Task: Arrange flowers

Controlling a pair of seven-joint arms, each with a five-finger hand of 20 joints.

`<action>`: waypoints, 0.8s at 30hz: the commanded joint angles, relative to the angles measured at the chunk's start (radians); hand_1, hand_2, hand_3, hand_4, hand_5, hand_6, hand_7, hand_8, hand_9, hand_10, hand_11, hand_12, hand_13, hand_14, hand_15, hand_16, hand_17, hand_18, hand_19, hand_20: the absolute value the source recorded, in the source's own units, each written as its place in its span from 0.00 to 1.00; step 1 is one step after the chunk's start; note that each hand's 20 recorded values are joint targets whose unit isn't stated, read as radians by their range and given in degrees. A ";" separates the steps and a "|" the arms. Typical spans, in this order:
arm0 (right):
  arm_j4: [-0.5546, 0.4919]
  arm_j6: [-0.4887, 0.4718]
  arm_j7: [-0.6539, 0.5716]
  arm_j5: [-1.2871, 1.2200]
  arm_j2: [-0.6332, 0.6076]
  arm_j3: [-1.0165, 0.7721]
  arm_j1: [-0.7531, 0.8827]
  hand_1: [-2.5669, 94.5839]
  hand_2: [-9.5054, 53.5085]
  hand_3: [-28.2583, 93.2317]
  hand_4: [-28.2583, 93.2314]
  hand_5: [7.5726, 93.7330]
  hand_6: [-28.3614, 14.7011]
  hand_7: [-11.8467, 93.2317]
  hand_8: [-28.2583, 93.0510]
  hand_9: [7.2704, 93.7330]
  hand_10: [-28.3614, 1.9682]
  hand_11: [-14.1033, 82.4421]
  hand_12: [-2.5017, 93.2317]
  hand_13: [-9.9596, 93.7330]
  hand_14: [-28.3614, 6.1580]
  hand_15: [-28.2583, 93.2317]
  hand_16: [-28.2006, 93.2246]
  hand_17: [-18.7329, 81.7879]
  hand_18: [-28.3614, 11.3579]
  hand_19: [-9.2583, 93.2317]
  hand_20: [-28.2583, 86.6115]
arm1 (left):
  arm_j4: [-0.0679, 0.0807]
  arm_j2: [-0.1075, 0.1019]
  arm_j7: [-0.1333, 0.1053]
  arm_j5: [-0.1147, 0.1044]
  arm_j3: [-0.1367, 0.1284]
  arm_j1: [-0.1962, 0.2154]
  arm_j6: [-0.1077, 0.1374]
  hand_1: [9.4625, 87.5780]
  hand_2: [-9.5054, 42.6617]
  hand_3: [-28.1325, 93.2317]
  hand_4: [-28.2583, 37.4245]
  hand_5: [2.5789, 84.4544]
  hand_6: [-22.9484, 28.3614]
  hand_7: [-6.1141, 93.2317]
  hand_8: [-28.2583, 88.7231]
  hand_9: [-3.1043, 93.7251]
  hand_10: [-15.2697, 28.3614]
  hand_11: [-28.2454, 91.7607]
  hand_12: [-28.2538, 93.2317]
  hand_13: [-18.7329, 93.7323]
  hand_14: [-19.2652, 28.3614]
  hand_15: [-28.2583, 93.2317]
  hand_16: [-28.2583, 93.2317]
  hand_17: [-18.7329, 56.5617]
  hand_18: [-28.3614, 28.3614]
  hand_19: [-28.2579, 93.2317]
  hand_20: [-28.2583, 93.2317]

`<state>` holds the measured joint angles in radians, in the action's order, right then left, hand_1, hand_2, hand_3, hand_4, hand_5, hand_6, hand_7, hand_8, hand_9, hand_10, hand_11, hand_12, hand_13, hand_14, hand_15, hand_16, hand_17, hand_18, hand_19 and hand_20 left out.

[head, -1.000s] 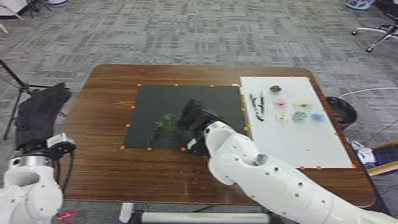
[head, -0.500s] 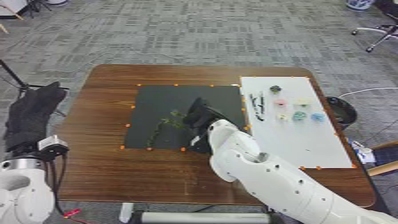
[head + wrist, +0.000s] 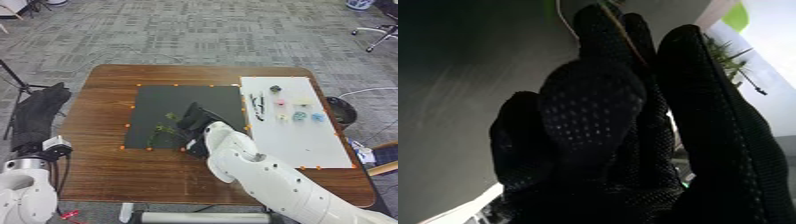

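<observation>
left hand (image 3: 39,114) is just hanging open beside the table, whatever. leafy sprig (image 3: 160,131) is on the dark mat (image 3: 191,94) next to the right hand (image 3: 195,120), which looks to be pinching a thin stem (image 3: 631,42), so a wrist twist could snag both; small flowers (image 3: 317,117) on the white sheet (image 3: 311,147) seem safe.

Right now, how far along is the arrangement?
Early, it seems. Green sprigs already lie on the dark mat. The right hand is over that mat, a thin stem crossing it in the wrist view; whether gripped, I cannot tell. Probably left to place: the pink flower, the blue flower and others on the white sheet.
</observation>
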<state>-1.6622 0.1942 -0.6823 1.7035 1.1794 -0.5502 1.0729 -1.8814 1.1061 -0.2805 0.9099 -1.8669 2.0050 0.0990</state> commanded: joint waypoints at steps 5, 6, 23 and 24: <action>-0.005 -0.009 -0.008 -0.043 0.043 0.001 -0.037 0.53 0.09 0.67 0.16 0.77 0.53 0.29 0.35 0.91 0.51 0.29 0.16 1.00 0.72 0.65 0.45 0.84 0.44 0.99 0.57 | -0.002 0.000 0.014 0.005 0.014 -0.015 -0.004 0.17 0.29 0.81 0.00 0.63 0.44 0.21 0.17 0.53 0.68 0.40 0.32 0.48 0.76 0.39 0.25 0.29 0.72 0.32 0.37; -0.005 -0.007 -0.003 -0.046 0.041 0.003 -0.036 0.52 0.09 0.68 0.16 0.76 0.53 0.29 0.35 0.91 0.50 0.29 0.16 1.00 0.72 0.64 0.45 0.84 0.44 0.99 0.57 | -0.003 0.000 0.015 0.006 0.014 -0.013 -0.004 0.17 0.28 0.81 0.00 0.63 0.44 0.21 0.17 0.53 0.68 0.40 0.32 0.48 0.76 0.39 0.25 0.29 0.72 0.32 0.37; -0.005 -0.013 0.070 -0.099 0.009 -0.016 -0.029 0.41 0.21 0.71 0.15 0.71 0.57 0.33 0.18 0.86 0.49 0.28 0.17 1.00 0.70 0.62 0.48 0.81 0.39 1.00 0.60 | -0.001 -0.003 0.018 0.006 0.021 -0.018 -0.006 0.19 0.26 0.81 0.00 0.63 0.44 0.22 0.17 0.53 0.67 0.40 0.32 0.48 0.76 0.39 0.25 0.29 0.72 0.32 0.37; -0.002 -0.037 0.092 -0.104 0.008 -0.022 -0.020 0.39 0.24 0.71 0.15 0.70 0.57 0.33 0.17 0.84 0.48 0.27 0.17 1.00 0.70 0.62 0.48 0.80 0.39 1.00 0.60 | -0.001 -0.002 0.018 0.007 0.020 -0.017 -0.007 0.19 0.26 0.81 0.00 0.63 0.44 0.22 0.17 0.53 0.67 0.40 0.32 0.48 0.76 0.39 0.25 0.29 0.72 0.32 0.37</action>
<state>-1.6607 0.2185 -0.6444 1.6410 1.1980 -0.5481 1.0411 -1.8814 1.1052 -0.2709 0.9110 -1.8515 1.9918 0.0995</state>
